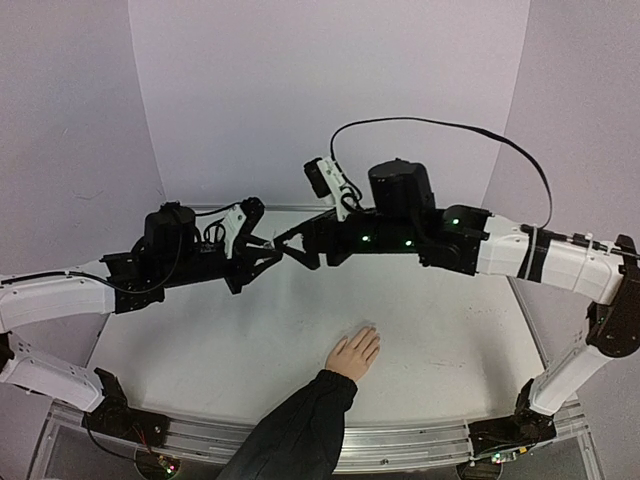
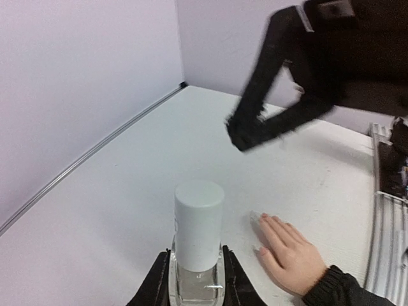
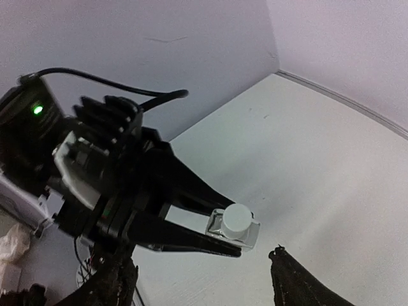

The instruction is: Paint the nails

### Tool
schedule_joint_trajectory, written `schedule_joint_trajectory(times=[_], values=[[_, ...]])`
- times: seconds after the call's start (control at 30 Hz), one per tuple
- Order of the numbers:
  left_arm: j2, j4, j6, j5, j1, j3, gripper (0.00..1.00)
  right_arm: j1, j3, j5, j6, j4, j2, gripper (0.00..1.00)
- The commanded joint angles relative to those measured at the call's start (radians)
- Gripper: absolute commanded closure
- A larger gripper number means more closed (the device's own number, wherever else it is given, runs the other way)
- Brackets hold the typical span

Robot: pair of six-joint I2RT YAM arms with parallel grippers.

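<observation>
1. Polish bottle (image 2: 198,271) clamped in my left gripper (image 2: 196,275), white cap (image 2: 199,220) on; right gripper (image 3: 201,262) gaping near it.
2. Nails (image 2: 262,218) sit on the hand (image 2: 290,258), flat on the table (image 2: 115,210) below.
3. Risk: off-centre cap grab yanks bottle loose, spills.

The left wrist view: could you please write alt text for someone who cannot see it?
The left gripper clamps a small clear white-capped bottle upright at bottom centre. Beside it a human hand in a dark sleeve lies flat on the white table; the blurred right gripper hangs above.
</observation>
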Motion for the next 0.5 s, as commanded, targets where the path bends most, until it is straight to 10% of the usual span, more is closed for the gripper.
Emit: schedule_joint_trajectory(times=[0.0,0.47], values=[[-0.098,0.028,0.004,0.402,0.032,-0.019,1.0,-0.085,-0.049,-0.487,-0.181,0.011,-0.118,0.14],[0.002,0.021,-0.204,0.957,0.044,0.08,1.0,-0.116,-0.017,-0.842,-0.244,0.005,-0.048,0.35]])
